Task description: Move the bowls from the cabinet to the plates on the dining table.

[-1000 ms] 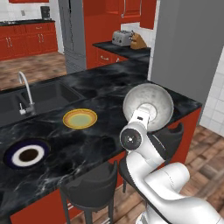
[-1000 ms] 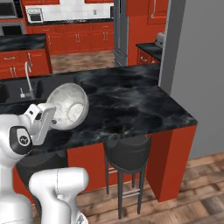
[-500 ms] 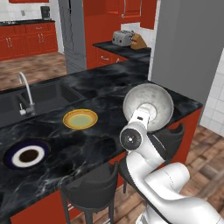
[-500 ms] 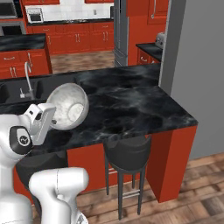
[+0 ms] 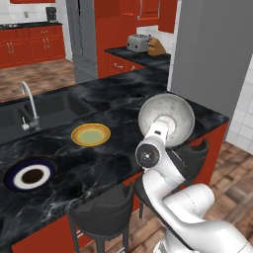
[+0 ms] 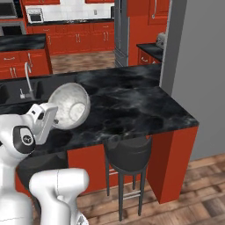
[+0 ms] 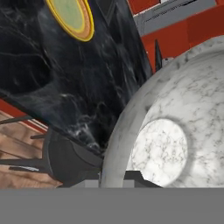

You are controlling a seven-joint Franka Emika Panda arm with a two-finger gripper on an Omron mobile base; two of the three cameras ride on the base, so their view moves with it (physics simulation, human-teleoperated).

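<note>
- Left base view: I see the grey bowl [image 5: 166, 120] held tipped on edge above the table [image 5: 123, 118], right of the yellow plate [image 5: 90, 134] and blue-rimmed plate [image 5: 30, 176].
- Right base view: bowl's mouth faces right; the gripper [image 6: 52, 117] is probably clamped on its rim.
- Hand view: the bowl's rim sits between the tips.

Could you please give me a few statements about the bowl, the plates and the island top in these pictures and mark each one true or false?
1. The gripper holds the grey speckled bowl up above the black marble island top. True.
2. The yellow-orange plate already has a bowl on it. False: it is bare.
3. The blue-rimmed plate lies on the island top with nothing on it. True.
4. The held bowl sits level, opening straight up. False: it is tipped on its side, its hollow showing in the right base view.
5. A toaster stands on the island top beside the sink. False: it stands on the far counter.
</note>
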